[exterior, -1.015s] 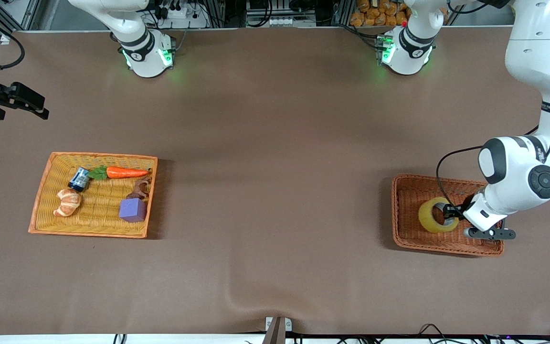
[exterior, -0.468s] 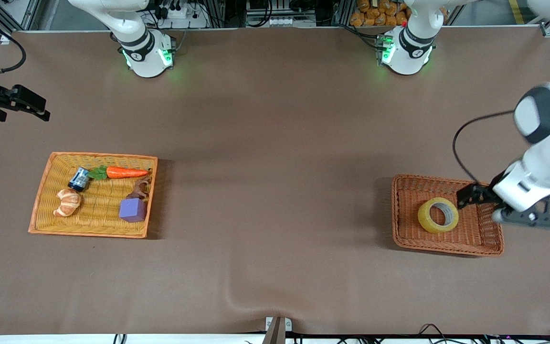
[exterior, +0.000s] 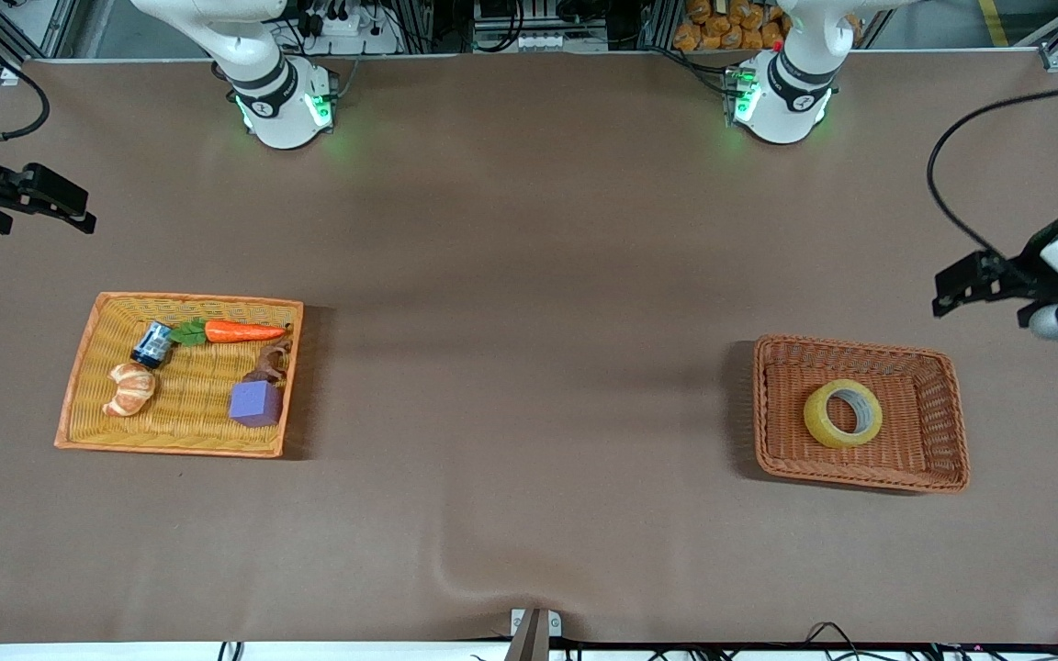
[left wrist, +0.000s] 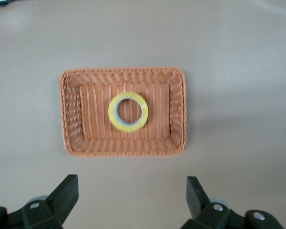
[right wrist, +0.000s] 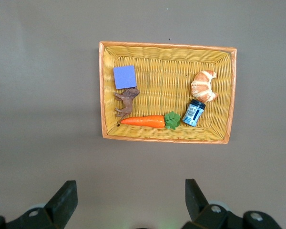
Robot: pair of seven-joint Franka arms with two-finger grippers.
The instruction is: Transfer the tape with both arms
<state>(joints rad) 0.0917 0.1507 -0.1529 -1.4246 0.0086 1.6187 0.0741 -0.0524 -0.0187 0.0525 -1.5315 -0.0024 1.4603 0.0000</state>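
Two hands hang with fingers spread wide and empty, the left hand (exterior: 951, 289) over bare table (exterior: 529, 275) beside the brown basket (exterior: 942, 422) where the tape (exterior: 843, 414) lies flat, the right hand (exterior: 61, 202) over bare table beside the yellow basket.

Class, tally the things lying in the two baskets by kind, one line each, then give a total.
Tape: 1
Carrot: 1
Croissant: 1
Purple cube: 1
Small blue jar: 1
Brown figure: 1
Total: 6
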